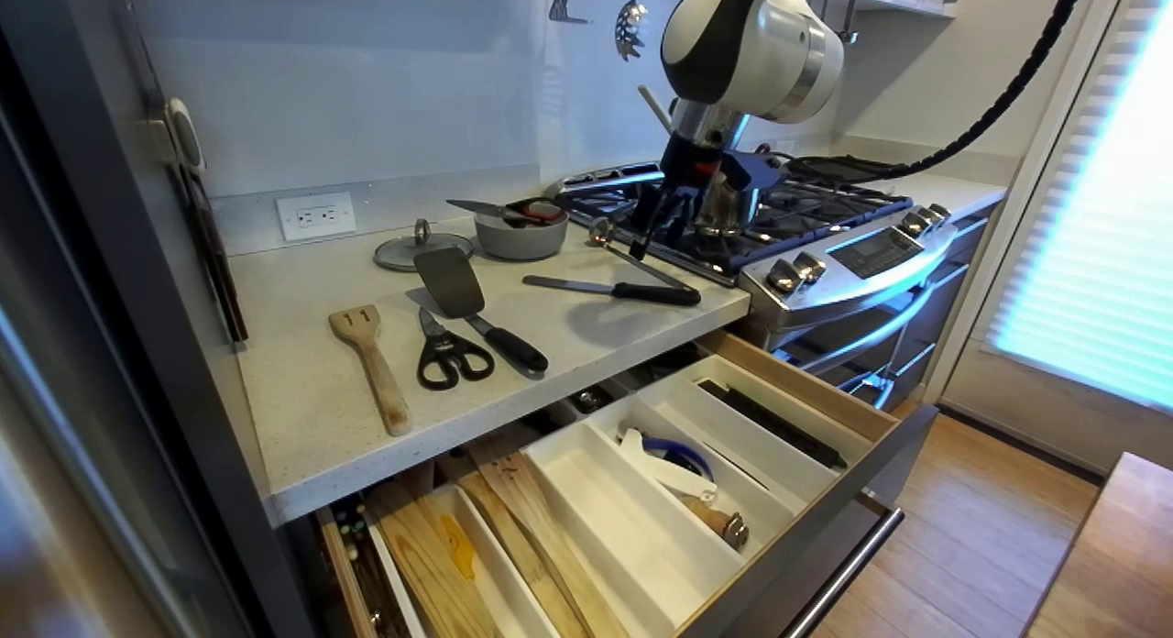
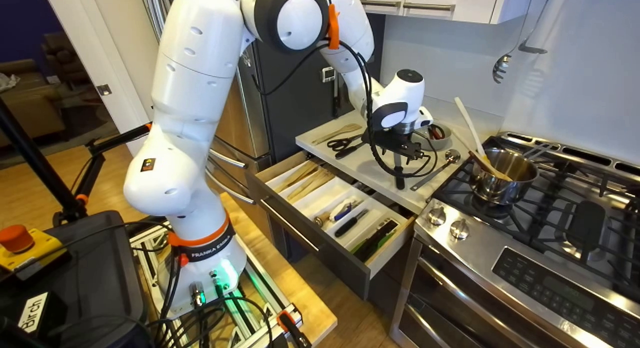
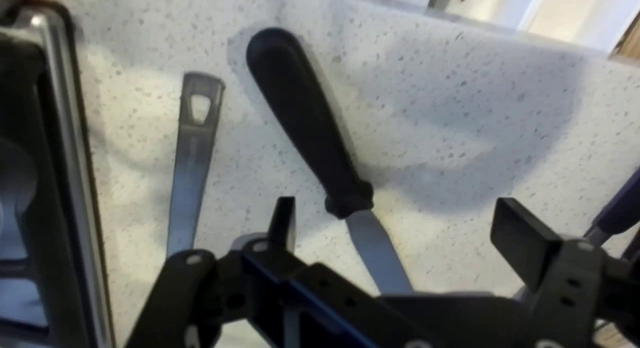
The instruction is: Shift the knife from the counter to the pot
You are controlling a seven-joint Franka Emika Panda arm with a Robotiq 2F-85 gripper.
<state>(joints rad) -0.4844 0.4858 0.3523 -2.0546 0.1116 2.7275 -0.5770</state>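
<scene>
The knife (image 1: 655, 293) lies flat on the counter near its front edge, black handle toward the stove. In the wrist view the knife handle (image 3: 305, 113) points up and left, and the far part of its blade is hidden behind my gripper. My gripper (image 3: 395, 225) is open and empty above the counter, its fingers spread either side of the blade. In an exterior view my gripper (image 1: 658, 235) hangs just above the knife. The metal pot (image 2: 500, 183) stands on the stove with utensil handles sticking up. The pot (image 1: 729, 207) is partly hidden behind my gripper.
A metal ladle (image 3: 192, 163) lies beside the knife. A spatula (image 1: 449, 285), scissors (image 1: 449, 356) and wooden turner (image 1: 371, 363) lie farther along. A grey pan (image 1: 522, 239) holds a blade and red-handled item. An open drawer (image 1: 596, 491) juts out below the counter edge.
</scene>
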